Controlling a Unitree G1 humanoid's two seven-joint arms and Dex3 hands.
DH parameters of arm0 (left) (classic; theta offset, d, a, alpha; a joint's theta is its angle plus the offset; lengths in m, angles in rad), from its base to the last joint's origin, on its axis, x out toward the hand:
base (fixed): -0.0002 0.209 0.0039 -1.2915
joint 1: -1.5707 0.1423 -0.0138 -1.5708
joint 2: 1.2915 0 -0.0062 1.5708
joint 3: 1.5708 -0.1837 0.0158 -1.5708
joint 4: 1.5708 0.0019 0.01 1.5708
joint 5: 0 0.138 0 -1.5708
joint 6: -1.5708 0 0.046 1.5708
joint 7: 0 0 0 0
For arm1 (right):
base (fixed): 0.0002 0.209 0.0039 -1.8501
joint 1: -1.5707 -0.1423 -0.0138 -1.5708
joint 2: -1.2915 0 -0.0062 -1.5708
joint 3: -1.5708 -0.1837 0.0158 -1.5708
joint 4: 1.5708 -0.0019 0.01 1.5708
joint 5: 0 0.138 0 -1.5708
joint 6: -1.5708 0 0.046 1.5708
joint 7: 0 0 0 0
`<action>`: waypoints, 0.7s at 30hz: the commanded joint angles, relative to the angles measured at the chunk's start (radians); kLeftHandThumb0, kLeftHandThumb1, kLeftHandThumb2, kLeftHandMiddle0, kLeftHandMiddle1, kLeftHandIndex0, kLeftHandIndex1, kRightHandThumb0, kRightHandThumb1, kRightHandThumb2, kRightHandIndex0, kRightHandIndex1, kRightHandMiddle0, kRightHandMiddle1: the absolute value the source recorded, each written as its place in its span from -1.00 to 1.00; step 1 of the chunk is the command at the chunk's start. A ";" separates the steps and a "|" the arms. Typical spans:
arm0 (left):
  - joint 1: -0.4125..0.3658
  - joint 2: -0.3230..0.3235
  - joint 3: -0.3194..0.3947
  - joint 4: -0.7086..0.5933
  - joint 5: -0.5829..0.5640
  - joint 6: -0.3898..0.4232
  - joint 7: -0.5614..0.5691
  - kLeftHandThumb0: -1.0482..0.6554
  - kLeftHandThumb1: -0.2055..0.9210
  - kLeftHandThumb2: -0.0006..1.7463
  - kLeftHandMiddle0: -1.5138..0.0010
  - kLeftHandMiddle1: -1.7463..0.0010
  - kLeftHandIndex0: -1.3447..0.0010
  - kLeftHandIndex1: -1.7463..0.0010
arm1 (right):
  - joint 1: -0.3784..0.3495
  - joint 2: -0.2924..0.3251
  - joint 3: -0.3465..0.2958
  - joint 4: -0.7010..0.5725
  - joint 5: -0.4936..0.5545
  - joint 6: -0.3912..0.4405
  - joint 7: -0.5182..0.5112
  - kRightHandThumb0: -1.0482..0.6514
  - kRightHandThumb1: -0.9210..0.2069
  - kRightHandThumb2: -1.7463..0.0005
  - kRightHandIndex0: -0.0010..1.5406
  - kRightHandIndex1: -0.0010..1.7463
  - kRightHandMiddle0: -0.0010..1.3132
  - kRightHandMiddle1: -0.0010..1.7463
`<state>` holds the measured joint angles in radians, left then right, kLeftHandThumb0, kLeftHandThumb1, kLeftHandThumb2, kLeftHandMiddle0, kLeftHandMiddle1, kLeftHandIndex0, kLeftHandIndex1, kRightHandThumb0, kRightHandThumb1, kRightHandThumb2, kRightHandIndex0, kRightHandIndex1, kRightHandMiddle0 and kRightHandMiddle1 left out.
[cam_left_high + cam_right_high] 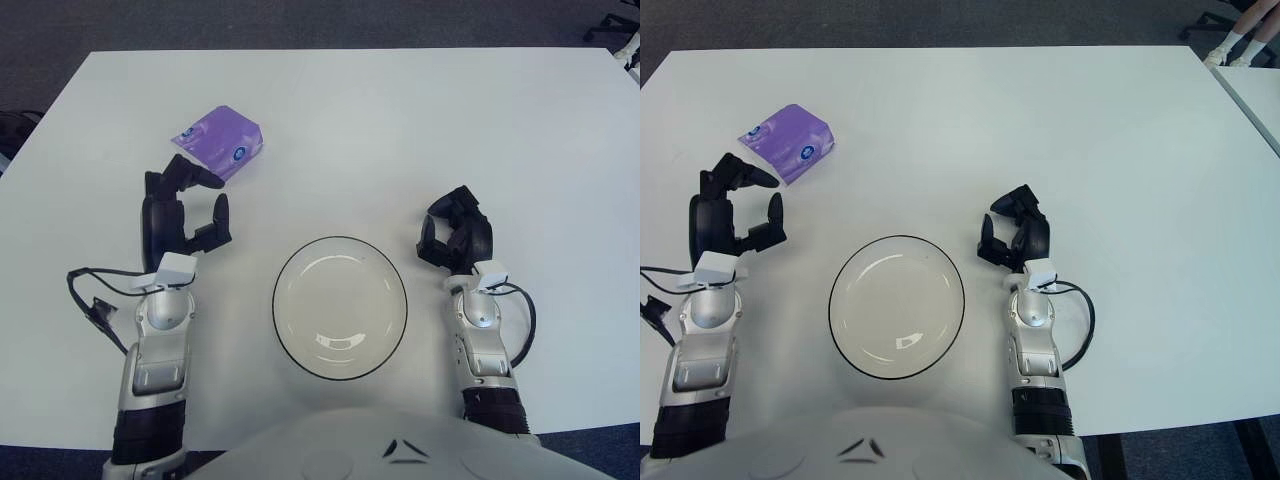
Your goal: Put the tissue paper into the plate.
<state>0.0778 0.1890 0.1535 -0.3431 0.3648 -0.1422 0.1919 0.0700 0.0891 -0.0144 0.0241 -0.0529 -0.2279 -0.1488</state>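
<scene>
White round plate (340, 307) with dark rim, nothing inside, between both hands. Purple tissue paper (222, 143) pack just beyond left hand (180, 213), long axis running diagonally, tilted. Left hand fingers spread apart, holding nothing, fingertips overlapping the pack's near edge. Right hand (456, 231) fingers curled together, right of plate.
</scene>
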 commanded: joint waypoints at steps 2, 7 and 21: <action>-0.070 0.087 0.012 -0.011 0.063 0.041 -0.053 -0.23 0.50 0.05 -0.02 -1.00 0.46 -1.00 | 0.090 0.015 -0.001 0.106 0.014 0.155 0.002 -0.28 -0.18 -0.31 0.14 1.00 -0.24 1.00; -0.094 0.130 0.006 -0.039 0.146 0.106 -0.087 0.08 0.69 -0.10 0.47 -0.98 0.72 -1.00 | 0.086 0.017 -0.002 0.114 0.017 0.146 0.003 -0.28 -0.18 -0.31 0.14 1.00 -0.24 1.00; -0.341 0.318 -0.026 0.213 0.194 0.161 -0.195 -0.79 0.99 -0.18 0.99 0.04 1.00 0.24 | 0.079 0.018 -0.006 0.124 0.023 0.149 0.008 -0.28 -0.16 -0.32 0.16 1.00 -0.23 1.00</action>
<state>-0.1739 0.4480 0.1478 -0.2292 0.5421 0.0262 0.0183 0.0646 0.0923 -0.0178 0.0256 -0.0523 -0.2252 -0.1489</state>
